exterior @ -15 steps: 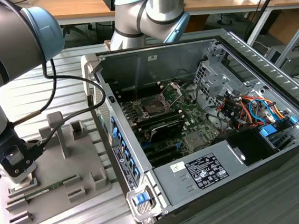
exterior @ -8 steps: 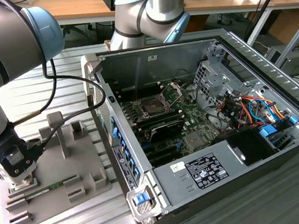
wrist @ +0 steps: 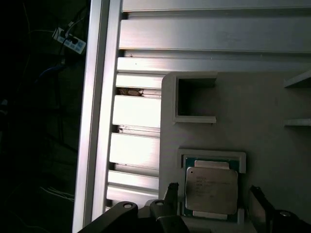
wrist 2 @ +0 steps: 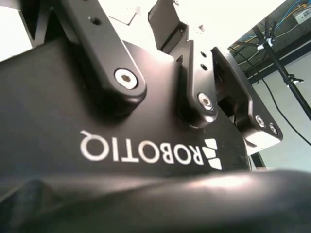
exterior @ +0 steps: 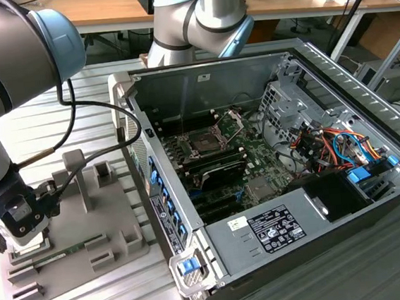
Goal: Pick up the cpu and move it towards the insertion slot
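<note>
Nearest the lens in the first wrist view were the dark fingers of the gripper, spread wide to either side of the cpu with a narrow gap showing on each flank, so nothing was gripped. The cpu lay flat in its square recess on the grey tray, pale top up. In the exterior view the arm was low over that tray, on the exterior view's left, outside the open computer case. The insertion slot sat well apart on the board inside. By my reading, the approach was done; the grasp, lift and carry all remained.
</note>
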Controlling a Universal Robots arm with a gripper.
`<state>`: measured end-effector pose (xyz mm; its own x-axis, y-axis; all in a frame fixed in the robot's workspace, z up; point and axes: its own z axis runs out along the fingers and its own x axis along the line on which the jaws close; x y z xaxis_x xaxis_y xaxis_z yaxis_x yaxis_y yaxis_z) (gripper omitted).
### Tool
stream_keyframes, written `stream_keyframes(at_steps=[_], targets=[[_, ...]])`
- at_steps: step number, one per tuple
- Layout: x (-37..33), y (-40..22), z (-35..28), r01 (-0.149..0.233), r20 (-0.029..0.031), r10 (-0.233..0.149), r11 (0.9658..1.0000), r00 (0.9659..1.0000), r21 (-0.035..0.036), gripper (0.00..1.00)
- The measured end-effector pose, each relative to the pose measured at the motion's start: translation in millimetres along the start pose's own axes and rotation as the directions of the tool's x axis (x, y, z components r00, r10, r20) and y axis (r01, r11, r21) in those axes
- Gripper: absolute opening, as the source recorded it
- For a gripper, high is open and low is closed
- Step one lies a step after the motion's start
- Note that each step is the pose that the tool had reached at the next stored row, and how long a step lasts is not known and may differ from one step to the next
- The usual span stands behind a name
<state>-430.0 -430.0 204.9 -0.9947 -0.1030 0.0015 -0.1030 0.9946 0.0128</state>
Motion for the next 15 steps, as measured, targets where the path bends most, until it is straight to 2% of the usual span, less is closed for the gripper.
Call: stream_keyframes(at_steps=[1, 15], targets=[[0.0, 0.0, 0.0, 0.000, 0.0000, 0.000, 1.0000, 1.0000, 0.0000, 0.66], [-1.1, 2.7, 7.2, 0.001, -0.0001, -0.001, 1.0000, 1.0000, 0.0000, 0.66]])
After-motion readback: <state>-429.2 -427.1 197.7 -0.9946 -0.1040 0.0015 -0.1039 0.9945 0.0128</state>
